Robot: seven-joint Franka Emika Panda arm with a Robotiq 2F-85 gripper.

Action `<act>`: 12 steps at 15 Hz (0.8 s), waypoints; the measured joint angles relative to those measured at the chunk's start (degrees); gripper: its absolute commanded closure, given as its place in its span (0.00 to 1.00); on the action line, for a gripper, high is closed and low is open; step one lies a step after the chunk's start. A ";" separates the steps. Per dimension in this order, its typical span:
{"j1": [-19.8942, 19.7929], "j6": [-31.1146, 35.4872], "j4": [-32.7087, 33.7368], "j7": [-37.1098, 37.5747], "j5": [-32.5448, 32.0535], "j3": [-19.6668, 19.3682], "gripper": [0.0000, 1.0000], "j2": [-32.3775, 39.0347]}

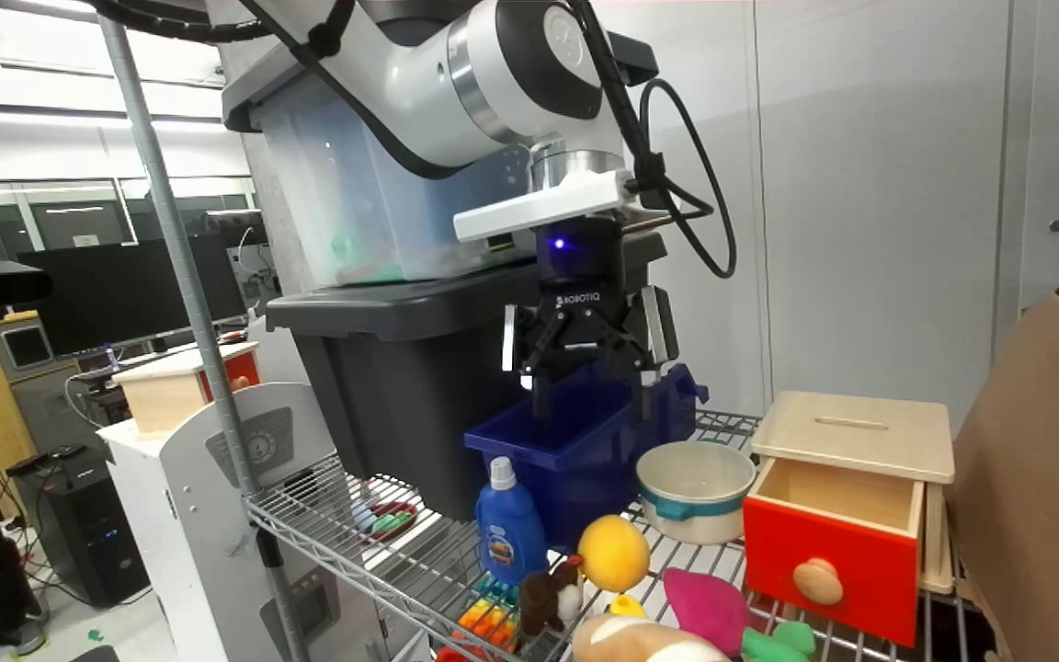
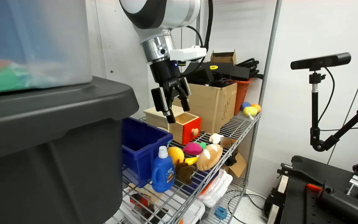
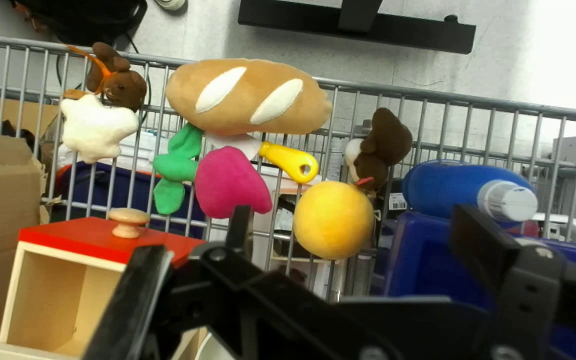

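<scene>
My gripper (image 1: 591, 405) hangs fingers down above the wire shelf, its jaws wide apart and nothing held. In the wrist view a yellow plush ball (image 3: 334, 220) shows between the fingertips, well below them. A blue bin (image 1: 566, 469) stands under the gripper, with a white-capped blue bottle (image 2: 162, 172) upright beside it. Near the ball lie a pink plush vegetable (image 3: 230, 182) with green leaves, a yellow-handled toy (image 3: 290, 161), a bread plush (image 3: 248, 97) and a brown-and-white plush animal (image 3: 380, 147). A wooden box (image 1: 851, 432) has its red-fronted drawer (image 1: 824, 561) pulled out.
A cream pot (image 1: 690, 496) with a teal band sits between bin and wooden box. Large dark grey totes (image 1: 392, 395) rise beside the bin. A cardboard box (image 2: 210, 105) stands past the drawer. A white star plush (image 3: 95, 127) lies near the shelf's front edge.
</scene>
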 measured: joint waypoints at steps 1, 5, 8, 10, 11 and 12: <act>0.04 -0.69 0.87 -0.04 0.00 0.00 0.00 0.25; 0.17 -3.31 5.18 -0.31 0.00 0.00 0.00 2.44; 0.20 -4.38 7.82 -0.39 0.00 0.00 0.00 4.25; 0.24 -4.47 8.99 -0.40 0.00 0.00 0.00 5.13; 0.27 -4.47 9.29 -0.40 0.00 0.00 0.00 5.39; 0.29 -4.49 9.53 -0.40 0.00 0.00 0.00 5.57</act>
